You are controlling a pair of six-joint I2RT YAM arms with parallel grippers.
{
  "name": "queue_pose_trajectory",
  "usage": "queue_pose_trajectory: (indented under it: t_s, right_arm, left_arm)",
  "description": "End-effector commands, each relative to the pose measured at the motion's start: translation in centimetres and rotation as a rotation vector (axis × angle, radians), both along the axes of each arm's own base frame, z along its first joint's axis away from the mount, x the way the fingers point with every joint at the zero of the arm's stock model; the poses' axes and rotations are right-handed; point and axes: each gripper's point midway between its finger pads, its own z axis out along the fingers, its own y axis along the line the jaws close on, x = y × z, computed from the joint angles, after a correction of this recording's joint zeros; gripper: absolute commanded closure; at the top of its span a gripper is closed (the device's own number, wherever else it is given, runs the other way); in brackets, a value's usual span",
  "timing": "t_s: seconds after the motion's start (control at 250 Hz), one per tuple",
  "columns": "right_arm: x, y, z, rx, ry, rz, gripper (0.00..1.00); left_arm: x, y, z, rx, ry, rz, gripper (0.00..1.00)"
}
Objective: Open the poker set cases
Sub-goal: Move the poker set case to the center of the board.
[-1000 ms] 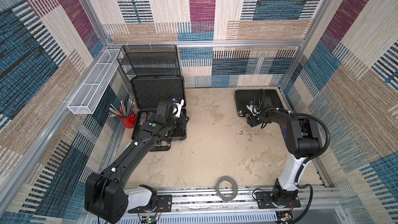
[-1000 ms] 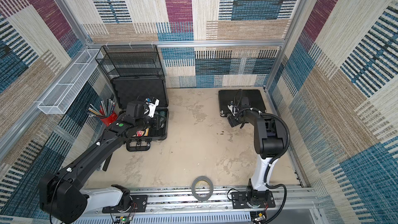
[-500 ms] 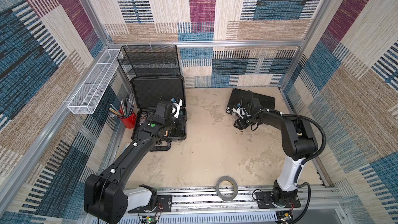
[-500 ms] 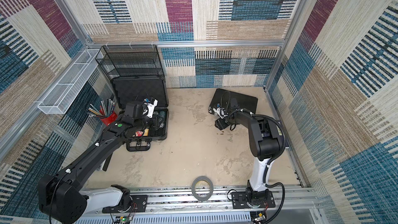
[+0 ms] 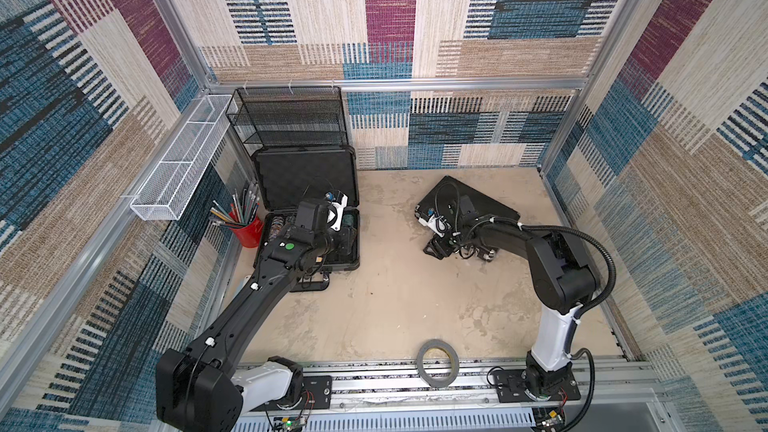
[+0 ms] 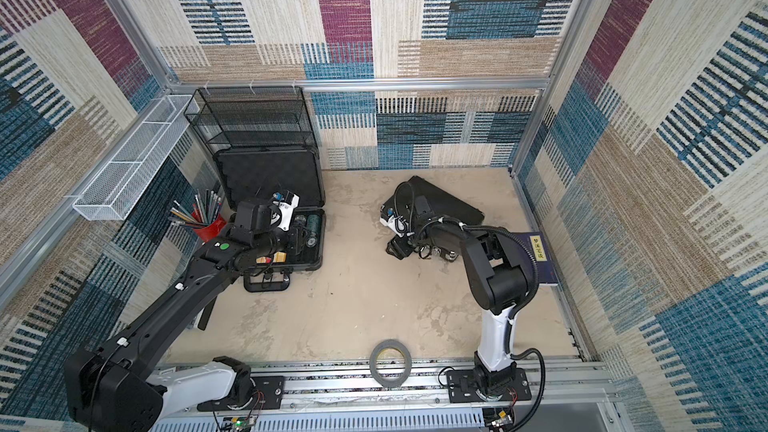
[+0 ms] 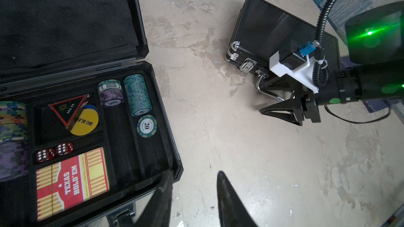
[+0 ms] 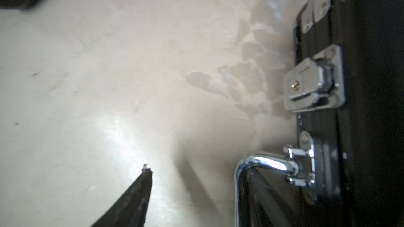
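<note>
Black case (image 7: 273,25) handle (image 7: 270,94) between spread right gripper (image 7: 261,98) fingers

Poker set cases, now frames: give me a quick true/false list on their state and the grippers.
1. The larger case is open, with chips and cards showing. True.
2. The slim black case has its lid raised. False: the lid is down and the silver latch looks fastened.
3. The left gripper holds a chip. False: its fingers stand apart with nothing between them, beside the larger case.
4. The right gripper is at the slim black case's chrome handle, jaws apart. True.
5. The tape roll lies inside the larger case. False: it lies at the front edge of the table.
</note>
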Motion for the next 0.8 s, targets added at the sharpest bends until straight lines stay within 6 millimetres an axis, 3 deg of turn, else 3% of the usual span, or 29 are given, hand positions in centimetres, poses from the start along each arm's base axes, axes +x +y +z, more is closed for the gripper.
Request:
queue_pose_trajectory:
  t_s: [0.0, 0.184, 0.332, 0.432, 0.584, 0.736, 0.8]
  right_arm:
    - [-4.3, 3.0, 0.0, 0.092, 0.130, 0.093, 0.31]
    - [-7.9, 5.1, -0.4, 0.111, 0.161, 0.151, 0.32]
    - [-9.8, 4.8, -0.2, 0.089, 0.150, 0.149, 0.32]
    - [-9.4, 3.6, 0.8, 0.058, 0.085, 0.089, 0.29]
    - [-7.2, 1.8, 3.6, 0.024, -0.055, -0.060, 0.19]
    - [-6.4, 1.1, 7.9, 0.121, -0.156, -0.152, 0.16]
    - [-5.9, -0.1, 10.3, 0.200, -0.201, -0.233, 0.17]
  left_arm:
    - [-0.5, 0.5, -0.3, 0.053, -0.005, -0.021, 0.64]
    - [-1.2, 0.5, -0.4, 0.045, 0.004, -0.033, 0.65]
    - [-1.6, -0.1, -1.0, 0.042, 0.033, -0.070, 0.65]
    - [-1.9, -1.3, -1.4, 0.040, 0.044, -0.121, 0.64]
    - [-2.5, -3.7, -2.0, 0.079, 0.048, -0.212, 0.63]
    - [-3.6, -6.9, -2.2, 0.143, 0.024, -0.352, 0.63]
    - [-4.4, -8.4, -2.7, 0.175, 0.011, -0.433, 0.62]
